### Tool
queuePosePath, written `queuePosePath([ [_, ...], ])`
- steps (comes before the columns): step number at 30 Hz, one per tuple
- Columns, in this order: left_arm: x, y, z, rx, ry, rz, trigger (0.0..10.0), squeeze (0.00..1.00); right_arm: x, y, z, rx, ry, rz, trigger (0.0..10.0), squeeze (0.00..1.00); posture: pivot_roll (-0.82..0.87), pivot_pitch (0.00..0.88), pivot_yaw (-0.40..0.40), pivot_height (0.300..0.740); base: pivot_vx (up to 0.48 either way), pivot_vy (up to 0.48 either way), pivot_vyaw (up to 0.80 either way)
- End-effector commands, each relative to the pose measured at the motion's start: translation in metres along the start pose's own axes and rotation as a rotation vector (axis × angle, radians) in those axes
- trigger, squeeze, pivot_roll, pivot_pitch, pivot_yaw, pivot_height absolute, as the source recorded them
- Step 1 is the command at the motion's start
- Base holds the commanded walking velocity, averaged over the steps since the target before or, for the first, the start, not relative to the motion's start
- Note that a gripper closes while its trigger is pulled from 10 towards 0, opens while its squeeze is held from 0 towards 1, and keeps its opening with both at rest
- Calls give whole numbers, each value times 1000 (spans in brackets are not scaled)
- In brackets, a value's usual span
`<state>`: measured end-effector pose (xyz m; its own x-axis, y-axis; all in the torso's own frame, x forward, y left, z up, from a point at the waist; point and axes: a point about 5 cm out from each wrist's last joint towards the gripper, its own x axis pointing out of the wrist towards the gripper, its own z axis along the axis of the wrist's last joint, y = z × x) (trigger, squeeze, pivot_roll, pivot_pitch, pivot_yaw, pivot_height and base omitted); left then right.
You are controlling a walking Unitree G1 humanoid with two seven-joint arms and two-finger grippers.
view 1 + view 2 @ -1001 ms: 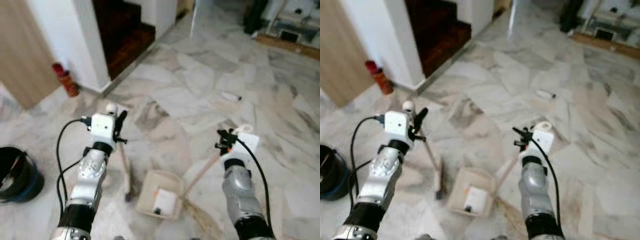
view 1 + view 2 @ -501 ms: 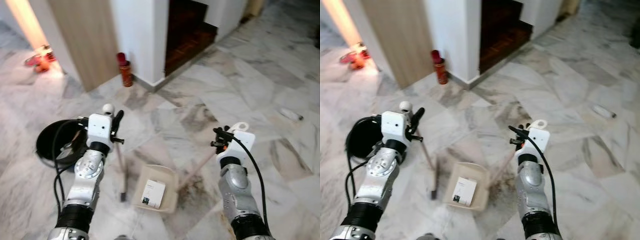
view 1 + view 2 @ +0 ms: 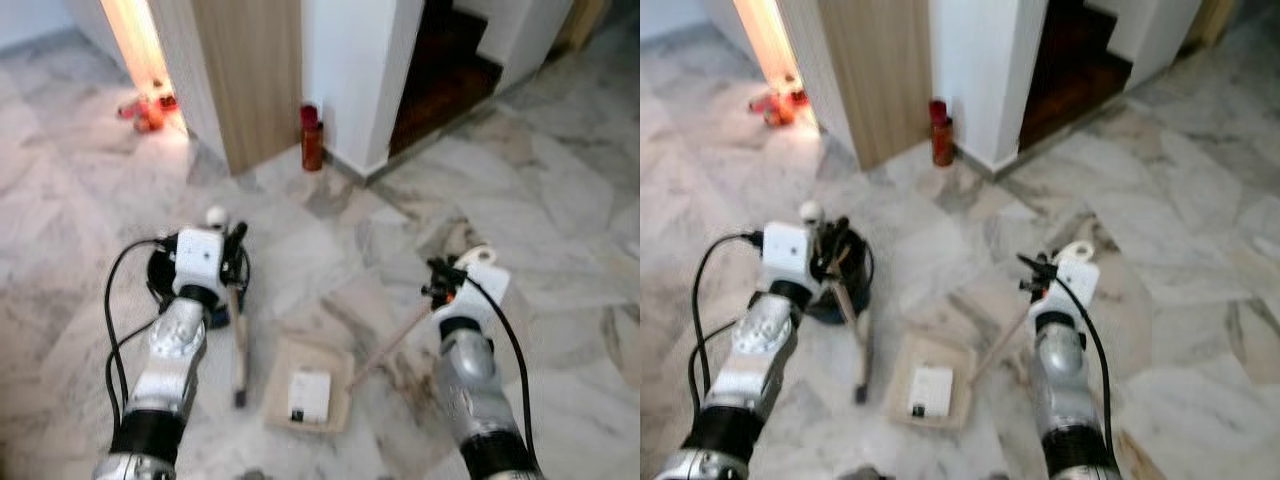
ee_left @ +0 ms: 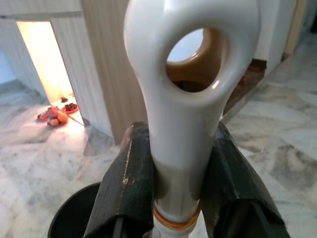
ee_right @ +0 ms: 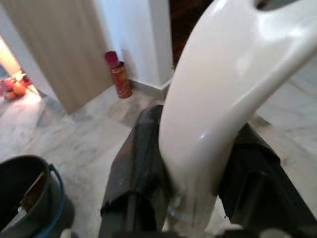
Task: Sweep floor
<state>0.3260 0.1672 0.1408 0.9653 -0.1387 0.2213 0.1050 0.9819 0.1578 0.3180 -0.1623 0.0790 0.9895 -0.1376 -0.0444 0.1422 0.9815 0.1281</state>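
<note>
The left gripper (image 4: 176, 191) has its fingers (image 4: 130, 173) clamped on the broom handle (image 4: 185, 114), the dustpan (image 3: 308, 392) resting on the marble floor (image 3: 560, 200). The right gripper (image 5: 193, 168) likewise clasps the dustpan handle (image 5: 223, 94), with a black bucket (image 5: 25, 193) by the left gripper.

- L arm: silver, raised fwd, elbow bent; black cable loops off wrist.
- left gripper (image 4: 176, 198): black fingers (image 4: 126, 183) clamped on white handle.
- R arm: silver, raised fwd, cable along forearm.
- right gripper (image 5: 193, 173): fingers (image 5: 141, 163) clamped on white handle.
</note>
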Motion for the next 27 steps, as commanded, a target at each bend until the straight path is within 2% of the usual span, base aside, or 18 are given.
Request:
queuePosePath([
  [1, 3, 1, 8, 27, -38, -2, 10000, 0, 2, -2, 7, 20, -34, -5, 10000, 0, -45, 120, -28, 740, 0, 0, 513],
  [19, 2, 0, 8, 23, -40, -13, 10000, 0, 2, -2, 6, 21, -32, -8, 10000, 0, -42, 110, -26, 740, 0, 0, 755],
  [27, 1, 0, 5, 29, -19, -11, 10000, 0, 3, -3, 6, 30, -26, -17, 10000, 0, -42, 112, -25, 740, 0, 0, 0],
])
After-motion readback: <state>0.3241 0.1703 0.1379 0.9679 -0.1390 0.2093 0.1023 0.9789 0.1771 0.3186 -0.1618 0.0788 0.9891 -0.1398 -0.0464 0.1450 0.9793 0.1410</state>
